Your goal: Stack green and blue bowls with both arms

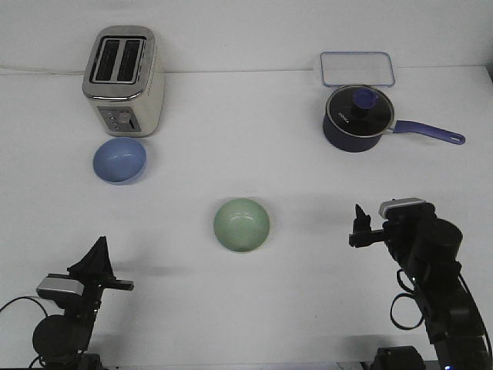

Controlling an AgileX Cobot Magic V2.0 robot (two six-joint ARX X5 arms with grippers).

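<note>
On the white table (246,100) in the front view, the green bowl (242,224) sits upright near the middle. The blue bowl (119,160) rests well apart at far left, just in front of a toaster (123,79). A dark lidded pot (358,117) with a long handle and a clear tray (357,68) stand at far right. The left tool (98,257) and right tool (360,225) hold nothing; the left one's fingers are shut, the right one's parted. Both arms are cut off by the lower edge.

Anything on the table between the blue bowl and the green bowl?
Nothing; front view shows only bare table between blue bowl and green bowl.
</note>
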